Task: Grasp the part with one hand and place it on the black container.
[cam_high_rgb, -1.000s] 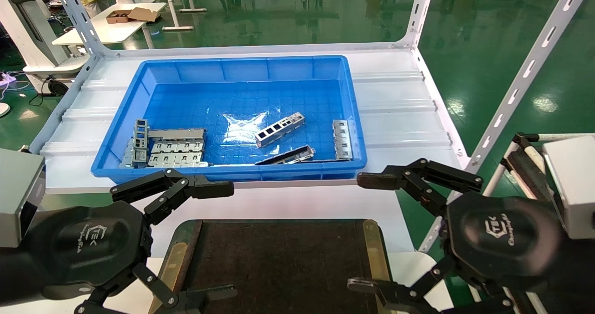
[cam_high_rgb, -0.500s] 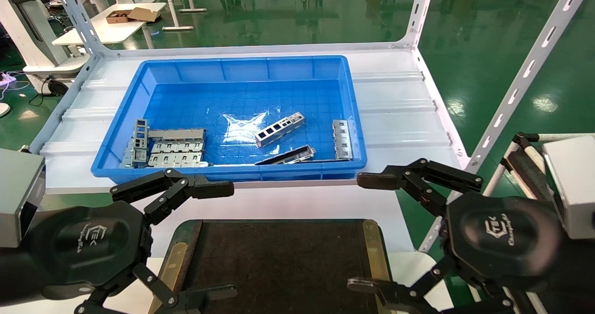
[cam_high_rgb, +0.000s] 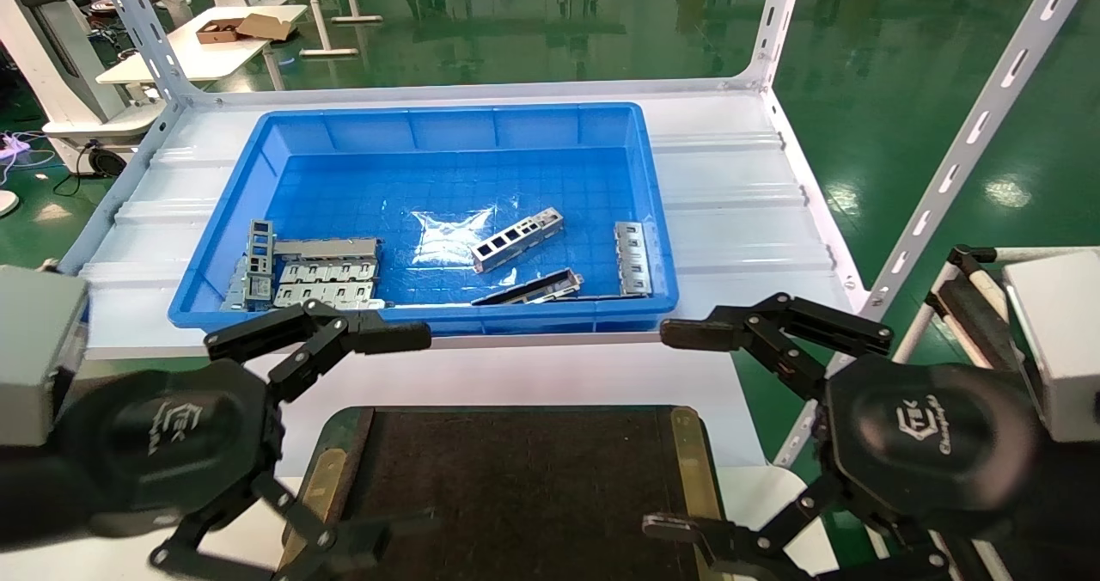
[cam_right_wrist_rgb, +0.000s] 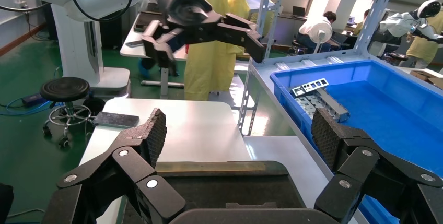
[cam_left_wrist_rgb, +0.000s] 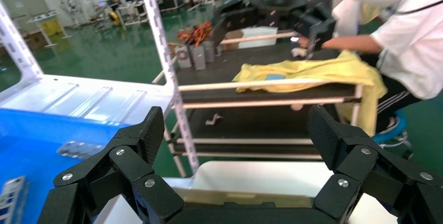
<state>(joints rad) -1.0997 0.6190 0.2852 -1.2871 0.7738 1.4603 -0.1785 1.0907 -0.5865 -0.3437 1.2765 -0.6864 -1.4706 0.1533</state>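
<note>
While the small silver-grey sheet-metal part (cam_high_rgb: 517, 238) with four square cut-outs lies mid-floor in the deep blue plastic bin (cam_high_rgb: 447, 124), well beyond both jaws, I log left gripper (cam_high_rgb: 391, 431) and right gripper (cam_high_rgb: 679, 431) spread wide and empty, flanking the flat matte-black container (cam_high_rgb: 516, 486).

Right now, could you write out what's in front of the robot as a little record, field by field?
part: silver bar with four square cut-outs, lying slanted near the middle of the blue bin floor
blue bin: on the white shelf, also holds a stack of grey metal pieces and a darker slanted strip
black container: flat tray nearest the robot, nothing on it
left pincer: open, empty, over the tray's left edge
right pincer: open, empty, over the tray's right edge
progress: part not yet grasped
</note>
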